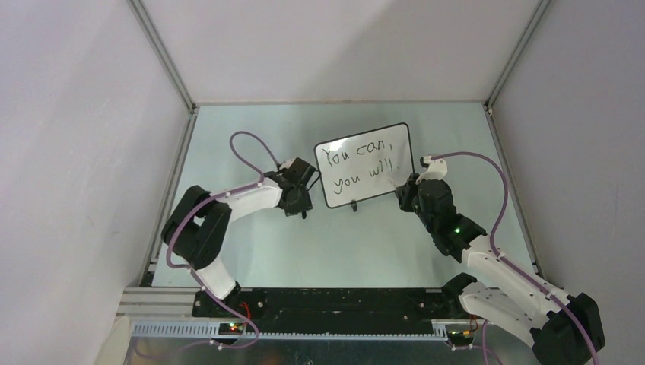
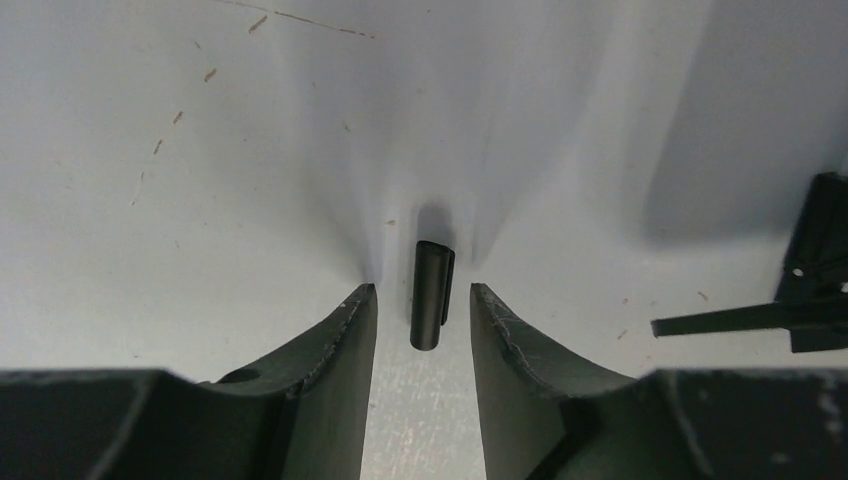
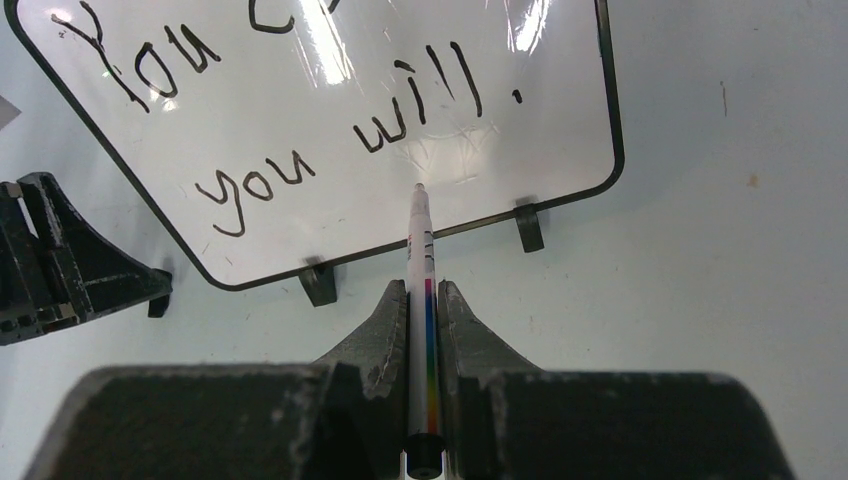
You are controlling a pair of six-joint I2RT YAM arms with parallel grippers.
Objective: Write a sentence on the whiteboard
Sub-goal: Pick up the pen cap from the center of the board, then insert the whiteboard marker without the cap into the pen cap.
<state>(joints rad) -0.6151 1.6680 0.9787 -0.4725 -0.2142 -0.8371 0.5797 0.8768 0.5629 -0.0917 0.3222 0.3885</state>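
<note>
Two arms worked either side of the whiteboard point(image 3: 560, 130), which stood propped on its small feet toward twelve o'clock on the table point(image 1: 251, 251), with the sentence point(image 1: 365, 182) "You can, you will." already filling it in two lines. At the board's four o'clock, the right gripper point(image 3: 422, 285) was clamped tight on a marker point(image 3: 420, 230) whose tip pointed at the bare strip below "will"; whether the tip touched the surface could not be told. At the board's eight o'clock, the left gripper point(image 2: 421, 290) hung over the table with its jaws partly apart, straddling a small black cap point(image 2: 431, 300) that sat between the fingertips with a gap on each side. With the writing apparently done, the danger lay in the tidying up. A marker tip that close to the board could have left a stray stroke or smeared the fresh ink if the right arm drifted toward twelve o'clock. A firmer push there could have rocked the board on its two feet or tipped it over. On the other side, jaws closing unevenly on so small a cap could have flicked it sideways out of reach, or pinched it crooked and made recapping awkward.
</note>
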